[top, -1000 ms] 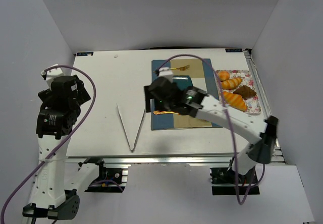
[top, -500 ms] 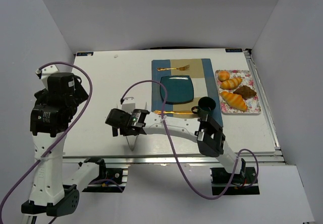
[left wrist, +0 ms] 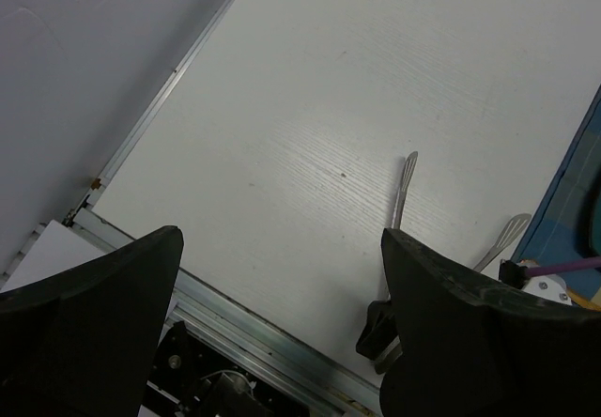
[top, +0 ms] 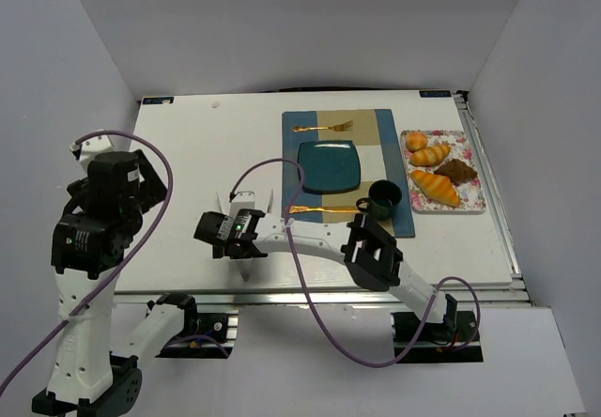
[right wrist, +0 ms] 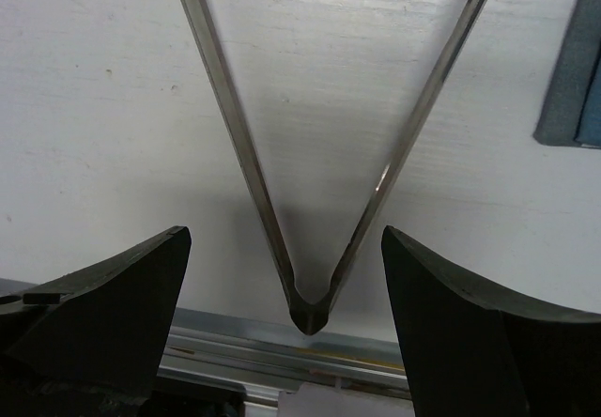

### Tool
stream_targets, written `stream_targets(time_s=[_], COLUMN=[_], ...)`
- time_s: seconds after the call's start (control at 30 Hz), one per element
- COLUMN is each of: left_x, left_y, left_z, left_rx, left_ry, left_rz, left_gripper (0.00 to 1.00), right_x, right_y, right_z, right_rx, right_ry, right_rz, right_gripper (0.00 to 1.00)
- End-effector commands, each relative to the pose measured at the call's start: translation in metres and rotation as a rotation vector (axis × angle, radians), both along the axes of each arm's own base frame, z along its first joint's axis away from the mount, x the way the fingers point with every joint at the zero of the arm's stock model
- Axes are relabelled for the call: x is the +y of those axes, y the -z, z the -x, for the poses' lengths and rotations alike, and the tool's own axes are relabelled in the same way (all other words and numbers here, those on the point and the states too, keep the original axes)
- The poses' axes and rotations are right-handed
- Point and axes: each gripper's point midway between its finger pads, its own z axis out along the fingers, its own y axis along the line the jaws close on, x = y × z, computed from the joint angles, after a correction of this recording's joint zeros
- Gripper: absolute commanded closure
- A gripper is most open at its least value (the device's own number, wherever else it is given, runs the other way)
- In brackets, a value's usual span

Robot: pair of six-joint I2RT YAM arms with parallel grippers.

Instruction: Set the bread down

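The right gripper [right wrist: 282, 248] hangs with jaws spread wide astride the hinge end of the tongs [right wrist: 310, 312], whose blades run straight ahead, while the bread [top: 457, 169] lies on the tray [top: 474, 201], well off to the jaws' right and farther from the open left gripper [left wrist: 282, 276].

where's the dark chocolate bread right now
In the top view, the dark chocolate bread lies on the floral tray at the table's right side, just right of the two long golden croissants, beyond the blue placemat.
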Motion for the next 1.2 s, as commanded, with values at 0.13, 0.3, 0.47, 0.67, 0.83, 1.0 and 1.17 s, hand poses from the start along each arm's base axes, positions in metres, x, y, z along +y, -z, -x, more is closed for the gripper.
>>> stream_targets(time_s=[0.13, 0.3, 0.47, 0.67, 0.83, 1.0, 1.17], left_x=[-0.003, -0.003, -0.004, -0.005, -0.006, -0.007, -0.008], left_y=[0.011, 0.013, 0.015, 0.018, 0.021, 0.022, 0.025], left_z=[0.007, 0.009, 0.011, 0.013, 0.013, 0.013, 0.013], left_rx=[0.033, 0.040, 0.048, 0.055, 0.062, 0.065, 0.076], left_ry=[0.018, 0.021, 0.023, 0.029, 0.033, 0.037, 0.045], left_rz=[0.007, 0.009, 0.009, 0.016, 0.019, 0.019, 0.021], left_gripper=[0.02, 0.02, 0.02, 0.02, 0.02, 0.02, 0.02], right_x=[-0.007, -0.013, -0.010, -0.012, -0.009, -0.006, -0.004], right_y=[0.006, 0.012, 0.022, 0.039, 0.046, 0.049, 0.055], right_z=[-0.003, -0.006, -0.009, -0.013, -0.020, -0.024, -0.031], right_rx=[-0.017, -0.032, -0.036, -0.053, -0.074, -0.075, -0.075], right_ry=[0.067, 0.083, 0.052, 0.021, 0.005, 0.000, 0.003], right_rz=[0.045, 0.078, 0.088, 0.119, 0.109, 0.099, 0.088], right_gripper=[0.11, 0.11, 0.11, 0.11, 0.11, 0.11, 0.11])
